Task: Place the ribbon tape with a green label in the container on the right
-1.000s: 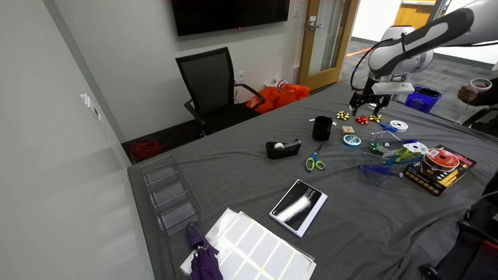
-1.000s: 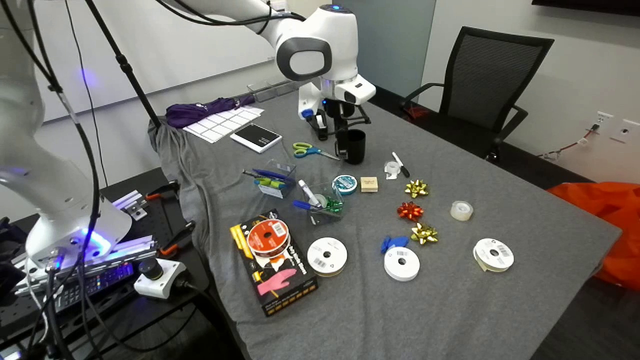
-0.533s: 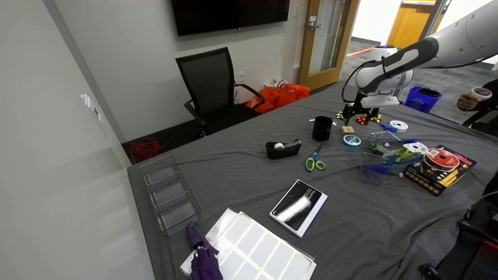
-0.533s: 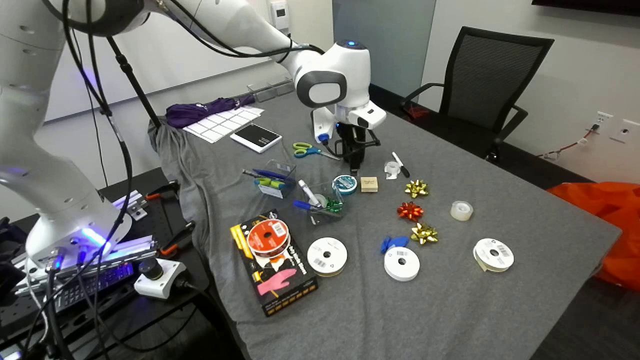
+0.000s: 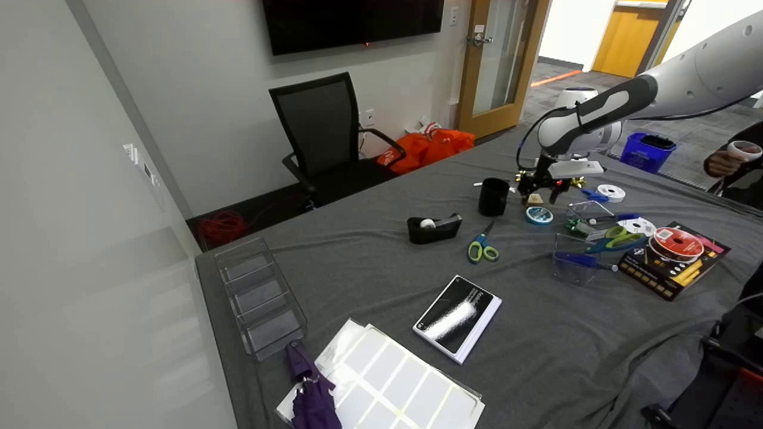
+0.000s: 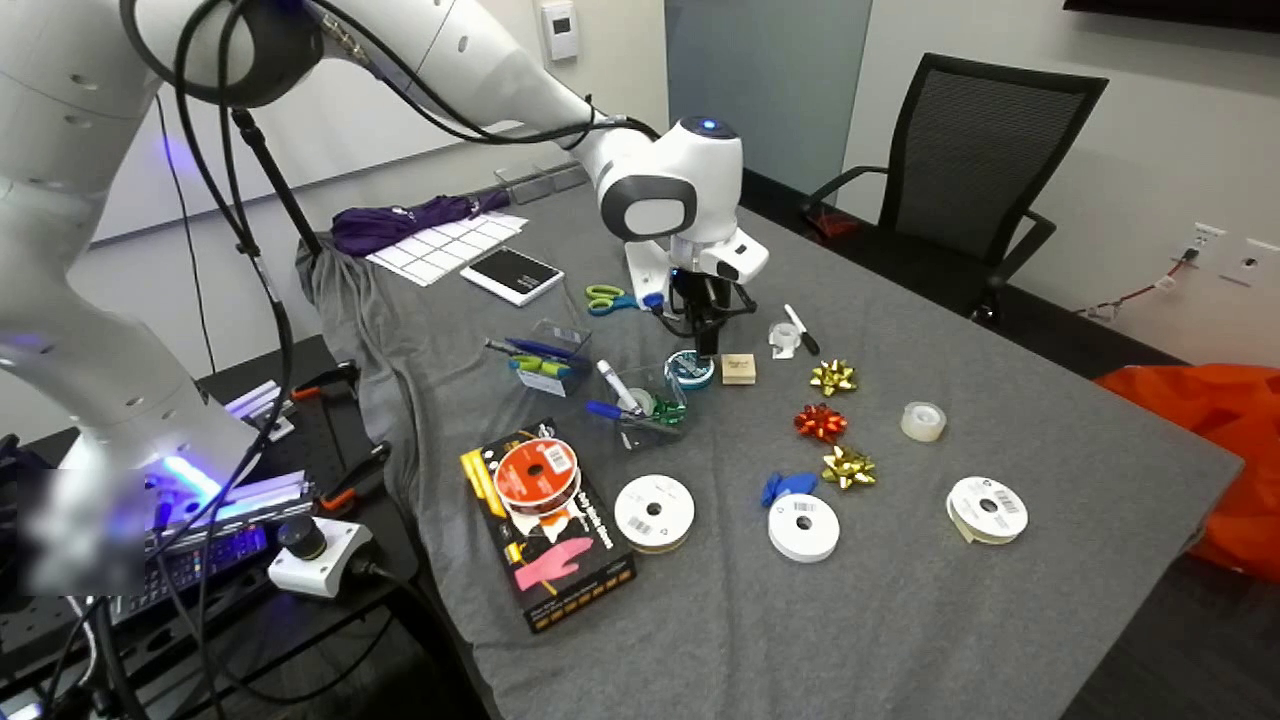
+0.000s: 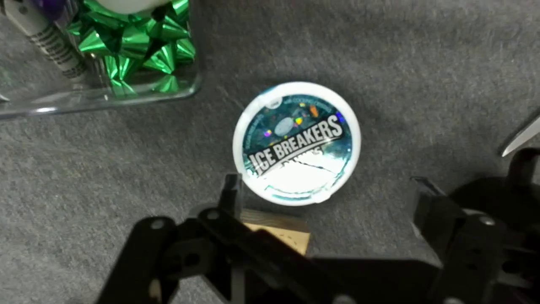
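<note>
A flat, round, teal-labelled disc (image 7: 296,139) with a white rim, lettered ICE BREAKERS, lay face up on the grey cloth-covered table (image 6: 920,620). The black gripper (image 7: 327,182) of the white robot arm (image 6: 650,190) pointed down by the disc, its jaws standing wide apart. In the wrist view one black fingertip (image 7: 231,190) showed right at the edge of the white rim; whether the two touched could not be told. A small square block of pale wood (image 6: 738,369) sat just beside the disc, apart from it and partly hidden by the gripper in the wrist view. Also near the disc, with a gap between, stood a clear plastic bin (image 7: 147,97) holding a shiny green bow (image 7: 139,42) and a white marker (image 7: 50,42). A second clear bin (image 5: 566,275), with a blue pen (image 5: 575,258) in it, was next to that one. A black cylindrical cup (image 5: 493,196) and a black tape dispenser (image 5: 434,231) stood farther along, near green-and-blue-handled scissors (image 5: 481,241). A shiny red bow (image 6: 821,423) lay between two gold bows (image 6: 848,467). A red-faced round spool (image 6: 537,474) rested on a black-and-yellow box (image 6: 575,595).
</note>
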`<state>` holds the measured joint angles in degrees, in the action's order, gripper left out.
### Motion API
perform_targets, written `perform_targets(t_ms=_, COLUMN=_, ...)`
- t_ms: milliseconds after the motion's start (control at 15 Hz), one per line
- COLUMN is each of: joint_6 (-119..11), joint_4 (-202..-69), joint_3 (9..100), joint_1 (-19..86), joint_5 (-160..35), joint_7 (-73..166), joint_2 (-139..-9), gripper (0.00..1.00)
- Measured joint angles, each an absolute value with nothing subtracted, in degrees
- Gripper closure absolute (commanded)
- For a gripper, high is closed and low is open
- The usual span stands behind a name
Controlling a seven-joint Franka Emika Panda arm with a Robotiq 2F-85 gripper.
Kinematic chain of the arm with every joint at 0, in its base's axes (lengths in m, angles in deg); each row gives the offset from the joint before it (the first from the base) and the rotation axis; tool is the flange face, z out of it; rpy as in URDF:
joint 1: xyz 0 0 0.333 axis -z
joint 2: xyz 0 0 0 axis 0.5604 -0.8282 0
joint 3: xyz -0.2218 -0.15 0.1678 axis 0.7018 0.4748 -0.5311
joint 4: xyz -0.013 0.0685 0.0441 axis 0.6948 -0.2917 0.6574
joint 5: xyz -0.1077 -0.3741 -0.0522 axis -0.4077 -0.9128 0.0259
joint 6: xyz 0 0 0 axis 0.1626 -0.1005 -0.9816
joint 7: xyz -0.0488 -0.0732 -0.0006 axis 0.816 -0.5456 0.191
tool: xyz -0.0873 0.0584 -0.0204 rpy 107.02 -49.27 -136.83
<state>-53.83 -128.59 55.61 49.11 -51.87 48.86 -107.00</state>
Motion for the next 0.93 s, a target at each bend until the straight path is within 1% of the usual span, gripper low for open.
perform_targets(t_ms=933, joint_6=-53.84, joint_4=-128.64, joint_3=55.25, joint_1=49.12, joint_5=-52.35, joint_7=51.35, joint_2=-109.54, gripper=0.00)
